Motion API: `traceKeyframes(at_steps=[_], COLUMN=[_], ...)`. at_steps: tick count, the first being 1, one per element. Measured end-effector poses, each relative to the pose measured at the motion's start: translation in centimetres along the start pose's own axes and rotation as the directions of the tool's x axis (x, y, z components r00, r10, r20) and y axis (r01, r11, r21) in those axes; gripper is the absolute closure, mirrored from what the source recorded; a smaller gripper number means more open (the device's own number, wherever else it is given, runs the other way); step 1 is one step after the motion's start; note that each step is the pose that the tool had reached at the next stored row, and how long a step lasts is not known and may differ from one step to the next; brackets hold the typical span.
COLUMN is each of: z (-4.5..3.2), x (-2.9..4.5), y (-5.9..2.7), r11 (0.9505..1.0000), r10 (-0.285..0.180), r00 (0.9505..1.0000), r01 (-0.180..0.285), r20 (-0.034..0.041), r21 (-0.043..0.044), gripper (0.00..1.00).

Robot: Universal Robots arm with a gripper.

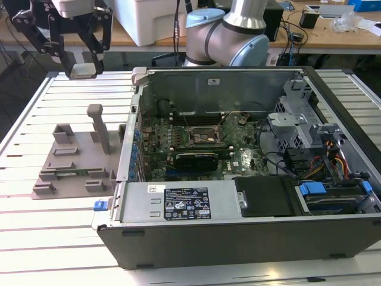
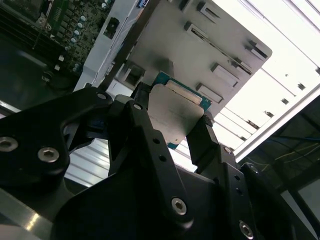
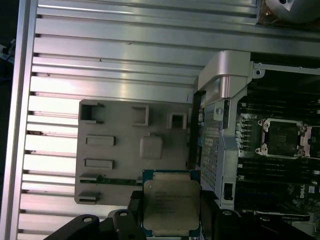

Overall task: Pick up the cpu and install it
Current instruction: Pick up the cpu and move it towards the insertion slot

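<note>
The black gripper [image 3: 171,204] clamped the flat square silver-topped cpu [image 3: 170,212] between its fingers. The silver-framed socket [image 3: 282,138] lay well apart from them.

CLEAR: open air around your pincer [image 1: 82,67] carrying the cpu [image 1: 83,72], high over the surface [image 1: 53,95] | BELOW: fixture post [image 1: 97,122] stands upright | CASE: top open; case wall [image 1: 136,107] between you and socket [image 1: 199,136]; graphics card [image 1: 196,159] just beside socket; cables [image 1: 280,161] crowd the exterior view's right
</note>
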State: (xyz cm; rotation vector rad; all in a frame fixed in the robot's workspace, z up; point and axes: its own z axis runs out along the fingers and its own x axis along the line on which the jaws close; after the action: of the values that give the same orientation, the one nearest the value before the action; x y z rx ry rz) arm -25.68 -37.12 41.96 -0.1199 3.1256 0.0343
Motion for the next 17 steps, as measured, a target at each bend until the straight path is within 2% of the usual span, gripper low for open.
traceKeyframes(at_steps=[17], z=[0.77], x=[-1.70], y=[-0.08], r11=[1.0000], r10=[0.000], r00=[1.0000], r01=[0.000], r20=[0.0001], r21=[0.0002], gripper=[0.45])
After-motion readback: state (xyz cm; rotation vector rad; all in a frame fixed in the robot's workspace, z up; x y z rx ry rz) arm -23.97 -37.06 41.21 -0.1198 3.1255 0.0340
